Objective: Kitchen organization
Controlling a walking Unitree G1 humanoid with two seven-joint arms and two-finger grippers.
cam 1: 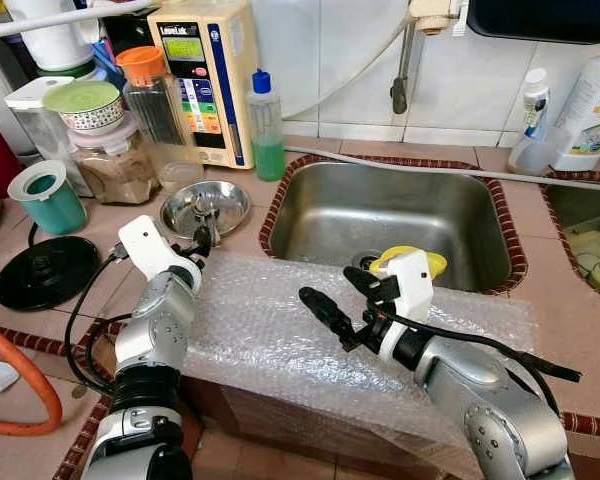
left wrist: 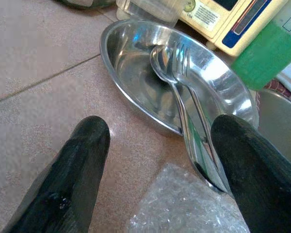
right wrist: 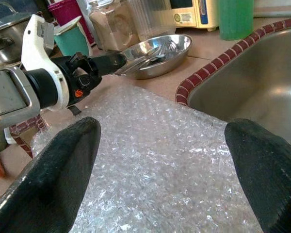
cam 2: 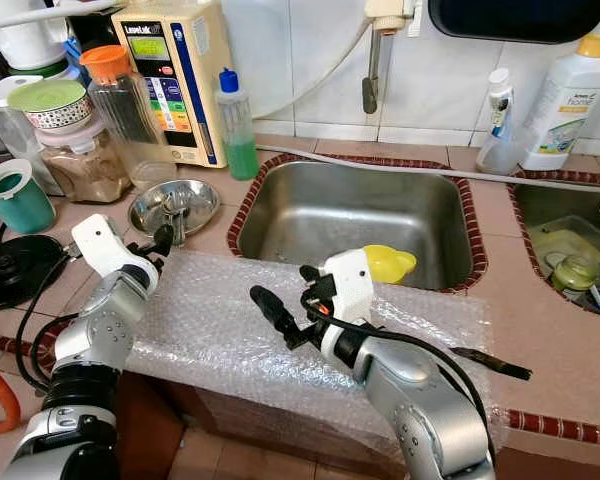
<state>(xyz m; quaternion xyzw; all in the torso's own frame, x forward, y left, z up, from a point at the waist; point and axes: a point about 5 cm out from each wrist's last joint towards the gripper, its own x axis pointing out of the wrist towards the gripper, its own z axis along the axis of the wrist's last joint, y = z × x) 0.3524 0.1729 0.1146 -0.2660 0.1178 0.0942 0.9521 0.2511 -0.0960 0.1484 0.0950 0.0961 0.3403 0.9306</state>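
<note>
Beside one steel dish (cam 1: 205, 207) holding two utensils (left wrist: 177, 77), both pincers gape.

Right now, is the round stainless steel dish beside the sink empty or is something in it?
Not empty: the round stainless steel dish holds a metal spoon and fork, handles over its rim.

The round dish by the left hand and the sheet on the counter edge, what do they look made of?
The dish looks like polished stainless steel: mirror-bright, reflecting the spoon and fork lying in it. The sheet looks like clear plastic bubble wrap, covered in small raised bubbles. The left hand is open just short of the dish.
</note>
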